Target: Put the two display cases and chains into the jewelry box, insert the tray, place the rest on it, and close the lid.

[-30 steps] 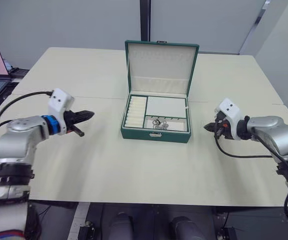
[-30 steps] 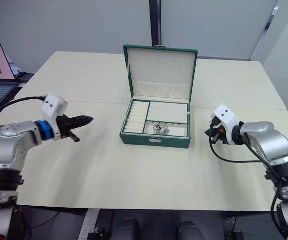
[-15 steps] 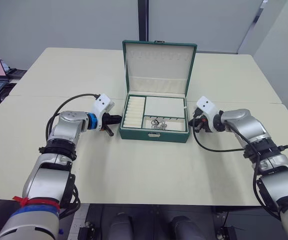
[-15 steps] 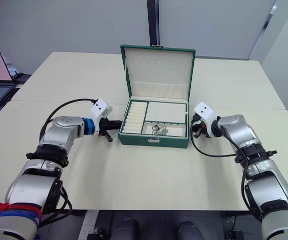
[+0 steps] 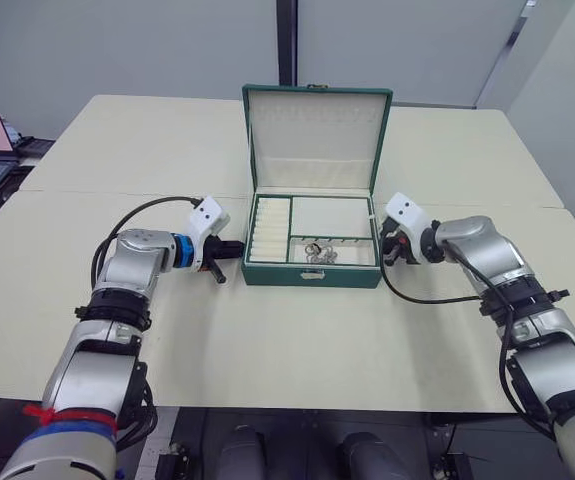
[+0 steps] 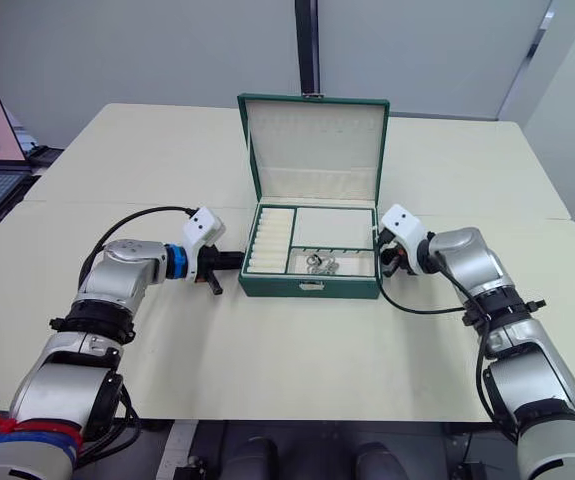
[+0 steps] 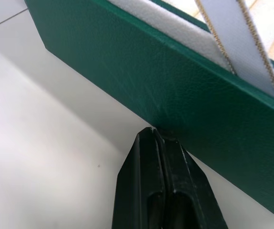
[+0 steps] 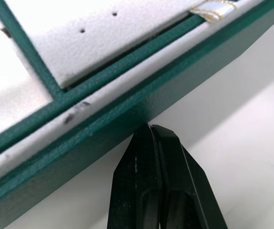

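Box (image 5: 312,235), green, sits mid-surface (image 5: 267,340) with its lid (image 5: 316,135) upright. We see the tray (image 5: 331,215) in, jewelry (image 5: 317,250) on it, so we judge only closing remains. Our left gripper (image 5: 235,247) and right gripper (image 5: 384,246), both clenched and empty, press the box's opposite sides.

— What do we record for the supporting surface?
— We note a pale cream table (image 5: 267,340), with a seam line running across it behind the box's base.
— And directly on it?
— We find a green jewelry box (image 5: 314,190), lid upright, standing at the table's middle, its base resting flat.
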Action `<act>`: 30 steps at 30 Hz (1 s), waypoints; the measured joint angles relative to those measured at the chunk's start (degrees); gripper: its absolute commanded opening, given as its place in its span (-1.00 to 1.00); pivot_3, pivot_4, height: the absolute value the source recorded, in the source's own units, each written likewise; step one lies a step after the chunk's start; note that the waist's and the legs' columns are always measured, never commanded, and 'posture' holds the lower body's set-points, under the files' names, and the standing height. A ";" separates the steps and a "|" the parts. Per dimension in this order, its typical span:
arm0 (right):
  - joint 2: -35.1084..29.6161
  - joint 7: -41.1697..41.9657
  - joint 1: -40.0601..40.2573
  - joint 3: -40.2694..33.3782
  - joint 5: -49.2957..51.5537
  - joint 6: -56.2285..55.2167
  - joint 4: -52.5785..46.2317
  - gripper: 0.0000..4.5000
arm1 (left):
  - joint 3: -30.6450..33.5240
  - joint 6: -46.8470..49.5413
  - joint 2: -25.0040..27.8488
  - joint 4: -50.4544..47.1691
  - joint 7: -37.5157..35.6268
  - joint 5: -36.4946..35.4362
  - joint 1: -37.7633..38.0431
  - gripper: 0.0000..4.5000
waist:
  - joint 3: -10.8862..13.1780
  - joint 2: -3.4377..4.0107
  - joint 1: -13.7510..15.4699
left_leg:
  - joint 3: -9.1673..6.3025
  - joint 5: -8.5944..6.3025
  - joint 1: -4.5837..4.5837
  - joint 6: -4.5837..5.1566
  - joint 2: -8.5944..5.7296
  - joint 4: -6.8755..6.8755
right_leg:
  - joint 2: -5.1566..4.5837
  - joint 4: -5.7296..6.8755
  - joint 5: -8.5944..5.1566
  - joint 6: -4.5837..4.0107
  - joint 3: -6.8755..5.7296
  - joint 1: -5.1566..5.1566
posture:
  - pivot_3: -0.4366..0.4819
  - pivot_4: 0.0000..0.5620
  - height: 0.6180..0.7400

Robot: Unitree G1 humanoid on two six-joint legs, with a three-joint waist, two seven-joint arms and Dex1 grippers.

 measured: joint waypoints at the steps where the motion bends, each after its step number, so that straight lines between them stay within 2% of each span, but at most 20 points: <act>1: -0.12 0.03 0.72 -0.15 0.00 0.84 -1.45 -0.99 | 0.13 0.92 0.18 -1.83 -0.20 -0.16 1.10 -1.00 | 0.00 0.01 -0.01 | 0.00 0.00 0.00 0.00 0.00 0.00 | 0.00 0.00 0.00 0.00 0.00 0.00 | -0.05 -0.47 1.00; 6: -0.82 0.05 3.65 -0.36 -0.04 4.88 -8.09 -0.99 | 1.07 4.99 0.96 -9.23 -0.40 -0.49 5.32 -1.00 | -0.01 0.01 -0.05 | -0.01 0.00 0.01 0.00 0.00 -0.02 | 0.00 0.02 0.00 0.00 0.01 0.02 | -0.05 -0.47 1.00; 16: -2.24 -0.07 11.50 -2.54 0.27 15.25 -23.82 -0.99 | 3.67 16.84 2.66 -29.93 1.26 -3.43 17.47 -1.00 | -0.02 0.03 0.05 | -0.06 -0.01 0.01 0.01 -0.01 -0.10 | 0.01 0.00 0.00 0.00 0.02 0.07 | -0.05 -0.47 1.00; 23: -2.93 -0.52 15.24 -3.18 1.81 20.61 -31.43 -0.99 | 4.83 20.27 3.72 -34.11 2.13 -3.79 19.91 -1.00 | -0.02 0.03 0.02 | -0.07 -0.02 0.01 0.02 -0.01 -0.12 | 0.04 -0.01 0.00 0.00 0.04 0.07 | -0.05 -0.47 1.00; 30: -5.48 -0.36 15.84 -3.31 2.62 19.35 -32.14 -0.99 | 6.48 21.15 3.59 -35.18 3.15 -6.65 20.57 -1.00 | 0.00 0.03 0.15 | -0.06 -0.02 -0.05 0.02 -0.02 -0.10 | 0.02 -0.02 0.00 0.00 0.04 0.04 | -0.05 -0.47 1.00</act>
